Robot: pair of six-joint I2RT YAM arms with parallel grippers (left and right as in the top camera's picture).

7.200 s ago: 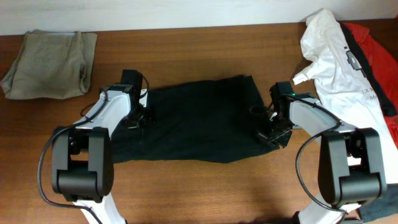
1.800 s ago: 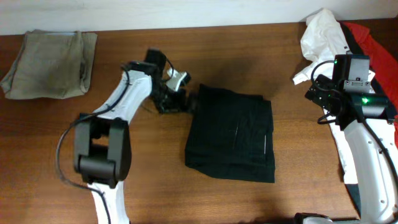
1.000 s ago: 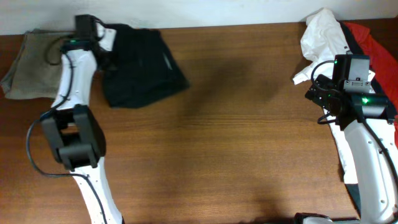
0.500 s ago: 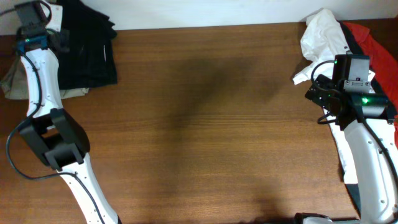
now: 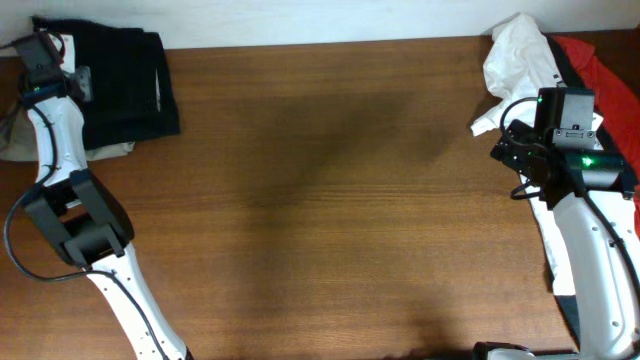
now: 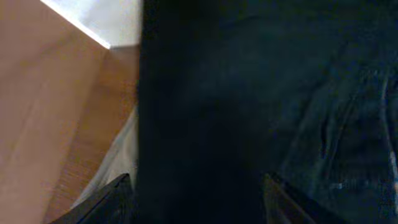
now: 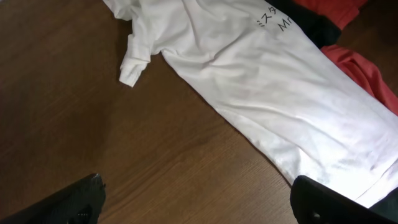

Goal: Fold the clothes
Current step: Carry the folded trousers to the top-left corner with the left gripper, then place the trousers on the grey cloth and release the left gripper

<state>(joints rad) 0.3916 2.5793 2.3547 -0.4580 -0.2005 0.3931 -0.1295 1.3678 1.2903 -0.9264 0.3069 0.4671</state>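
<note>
The black folded garment (image 5: 125, 80) lies at the table's far left corner, on top of the grey-khaki garment (image 5: 112, 148). My left gripper (image 5: 48, 68) is at its left edge. In the left wrist view the black cloth (image 6: 249, 93) fills the middle and right of the frame, and the left gripper (image 6: 199, 202) has its fingers wide apart with the cloth between them. The white printed T-shirt (image 5: 530, 90) and the red garment (image 5: 605, 90) lie crumpled at the far right. My right gripper (image 5: 520, 165) hovers open over bare wood (image 7: 199, 202), beside the T-shirt (image 7: 261, 81) and the red garment (image 7: 367, 74).
The brown wooden table (image 5: 330, 200) stretches between the two arms. A white wall runs along its far edge (image 5: 330, 20). A pale strip of the khaki garment (image 6: 112, 168) shows under the black cloth in the left wrist view.
The left arm carried the black garment left along the back edge onto the khaki garment. Its jaws have spread apart. The right arm has risen and moved aside, and its gripper has opened.
</note>
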